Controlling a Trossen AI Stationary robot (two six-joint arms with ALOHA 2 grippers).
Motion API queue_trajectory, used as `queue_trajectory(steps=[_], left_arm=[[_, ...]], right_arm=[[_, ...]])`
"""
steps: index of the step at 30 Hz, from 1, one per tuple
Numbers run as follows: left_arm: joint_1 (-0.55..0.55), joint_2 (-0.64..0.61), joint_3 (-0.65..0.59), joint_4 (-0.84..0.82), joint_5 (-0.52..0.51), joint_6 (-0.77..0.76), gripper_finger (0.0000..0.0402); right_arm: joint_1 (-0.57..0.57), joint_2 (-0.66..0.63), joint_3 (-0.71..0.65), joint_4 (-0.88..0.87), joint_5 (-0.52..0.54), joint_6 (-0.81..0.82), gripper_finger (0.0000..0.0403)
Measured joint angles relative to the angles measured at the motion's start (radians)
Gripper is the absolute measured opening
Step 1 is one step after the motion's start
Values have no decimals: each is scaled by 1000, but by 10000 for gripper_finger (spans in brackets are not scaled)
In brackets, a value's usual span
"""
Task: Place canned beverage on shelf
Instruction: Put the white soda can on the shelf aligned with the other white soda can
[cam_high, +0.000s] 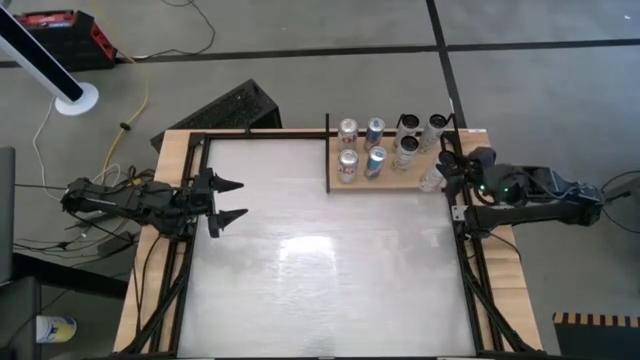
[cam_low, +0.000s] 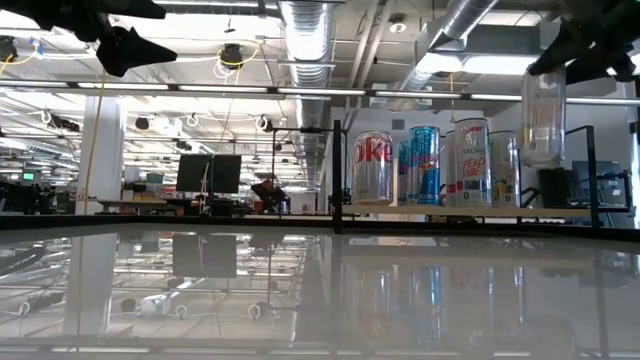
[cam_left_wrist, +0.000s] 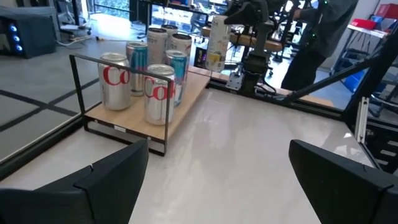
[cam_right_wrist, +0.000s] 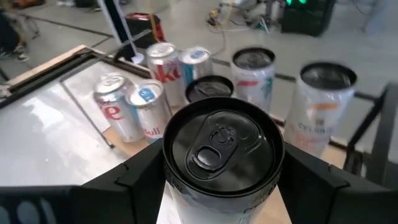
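Observation:
The shelf (cam_high: 392, 184), a small wooden board with black rails, lies at the table's far right and carries several upright cans (cam_high: 362, 148). My right gripper (cam_high: 442, 172) stands over the shelf's right end, shut on a pale can with a black top (cam_right_wrist: 222, 146), which hangs above the board in the low view (cam_low: 543, 120). My left gripper (cam_high: 232, 200) waits open at the table's left side, well above the top, with nothing between its fingers (cam_left_wrist: 112, 180). My right gripper pinches the can's upper side wall (cam_right_wrist: 166, 186), just under the top rim, between its two fingers (cam_right_wrist: 140, 177). The fingers come from the table's right side, slanting downward. The can hangs upright, lifted clear of the shelf.
Two red-lettered silver cans (cam_left_wrist: 158, 93) and blue cans (cam_left_wrist: 177, 65) fill the shelf's left half; white cans (cam_right_wrist: 320, 106) stand at its far right. A black rail (cam_high: 328, 152) closes the shelf's left end. The white tabletop (cam_high: 320, 270) lies bare in the middle and near side.

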Motion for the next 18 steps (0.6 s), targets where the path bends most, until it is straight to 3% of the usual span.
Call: queue_trajectory(steps=[5, 11, 18], left_arm=[[0, 0, 0, -4, 0, 12, 373], [0, 0, 0, -10, 2, 24, 373], [0, 0, 0, -11, 4, 24, 373]], right_arm=[[0, 18, -20, -52, 18, 139, 277], [0, 20, -133, 35, 21, 116, 277], [-15, 18, -108, 26, 37, 80, 277]])
